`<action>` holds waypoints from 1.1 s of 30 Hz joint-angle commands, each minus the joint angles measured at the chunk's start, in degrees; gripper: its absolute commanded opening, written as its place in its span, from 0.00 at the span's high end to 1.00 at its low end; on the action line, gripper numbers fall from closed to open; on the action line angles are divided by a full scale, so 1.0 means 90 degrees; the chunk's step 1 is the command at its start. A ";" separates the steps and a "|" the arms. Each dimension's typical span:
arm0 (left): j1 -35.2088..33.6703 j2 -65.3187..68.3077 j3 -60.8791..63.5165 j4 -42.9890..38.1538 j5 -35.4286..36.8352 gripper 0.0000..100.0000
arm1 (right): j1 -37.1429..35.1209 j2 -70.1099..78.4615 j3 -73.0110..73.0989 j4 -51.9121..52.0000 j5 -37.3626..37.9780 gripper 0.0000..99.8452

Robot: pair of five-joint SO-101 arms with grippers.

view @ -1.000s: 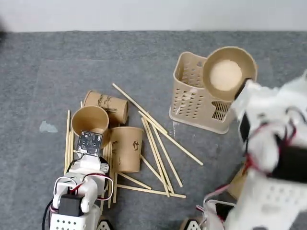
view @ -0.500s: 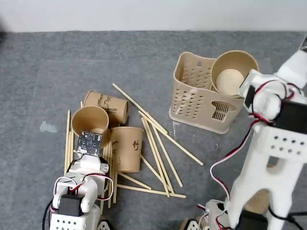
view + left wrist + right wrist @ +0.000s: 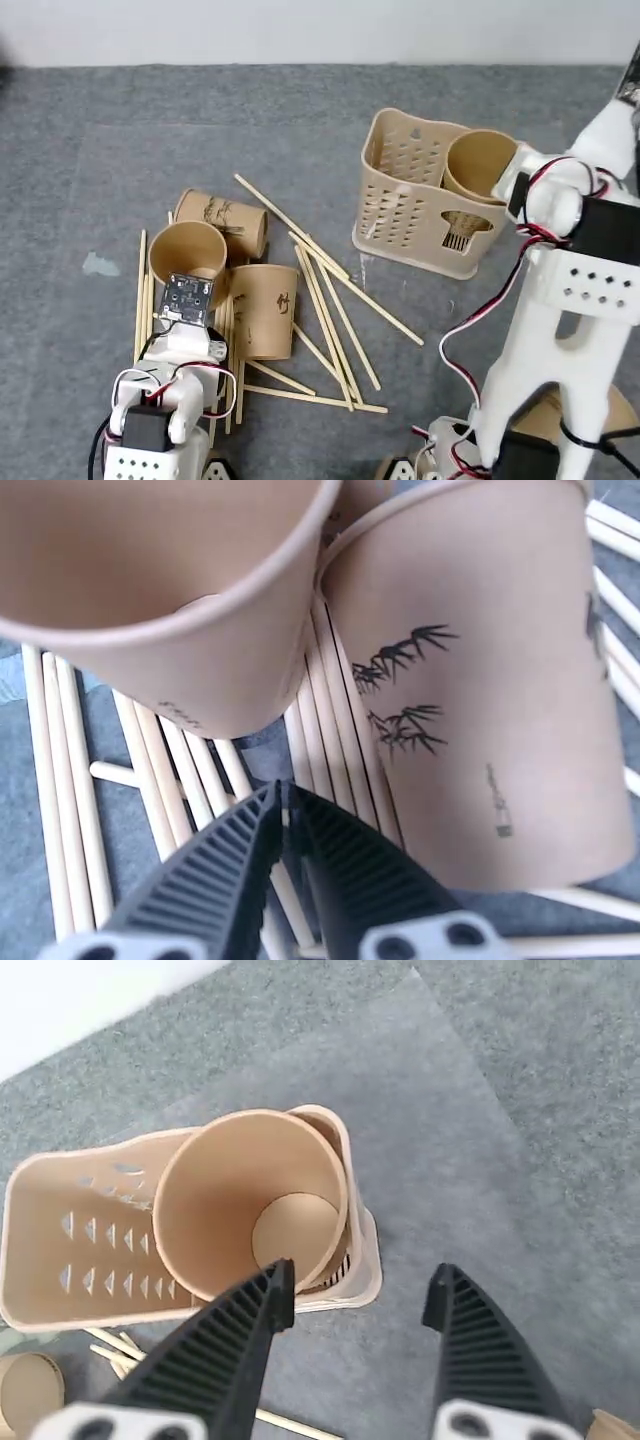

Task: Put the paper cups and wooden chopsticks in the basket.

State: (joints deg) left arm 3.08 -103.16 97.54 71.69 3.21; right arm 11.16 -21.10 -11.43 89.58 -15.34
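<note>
A beige slotted basket point(image 3: 405, 200) stands at the back right, and a paper cup point(image 3: 478, 163) sits upright in its right compartment. My right gripper point(image 3: 512, 187) hangs just beside that cup; the right wrist view has the gripper point(image 3: 360, 1295) open above the cup point(image 3: 250, 1215) and the basket point(image 3: 70, 1250), holding nothing. Three paper cups lie at the left: one point(image 3: 222, 222) on its side, one point(image 3: 188, 252) with its mouth up, one point(image 3: 265, 310) on its side. Wooden chopsticks point(image 3: 330, 300) are scattered around them. My left gripper point(image 3: 285, 815) is shut over chopsticks point(image 3: 190, 770), just short of two cups point(image 3: 150, 590) point(image 3: 480, 680).
Grey mat point(image 3: 300, 130) covers the table, with free room behind the cups and left of the basket. A brown round object point(image 3: 560, 410) lies by the right arm's base. The left arm point(image 3: 165, 400) rises from the front edge.
The right arm lowered the cup from a tilt above the basket down into its right compartment and opened. The left arm has not moved.
</note>
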 commanded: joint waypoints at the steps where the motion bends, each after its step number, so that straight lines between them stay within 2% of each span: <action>1: -0.0029 -0.0068 -0.0122 0.0020 -0.0039 0.99 | 0.0073 -0.0591 -0.0039 0.0513 0.0166 0.82; 5: -0.0029 -0.0068 -0.0122 0.0020 -0.0039 0.99 | 0.0249 -0.0728 -0.0039 0.1353 0.0576 0.85; 10: -0.0029 -0.0068 -0.0122 0.0020 -0.0039 0.99 | 0.1245 -0.0689 0.0156 0.1470 0.1231 0.89; 25: -0.0029 -0.0068 -0.0122 0.0020 -0.0039 0.99 | 0.3346 -0.0689 0.3116 0.1460 0.5079 0.90; 33: -0.0029 -0.0068 -0.0122 0.0020 -0.0039 0.99 | 0.3922 -0.0679 0.3194 0.0845 0.5812 0.90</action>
State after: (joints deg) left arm 3.08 -103.16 97.54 71.69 3.21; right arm 44.57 -24.97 17.58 99.25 34.51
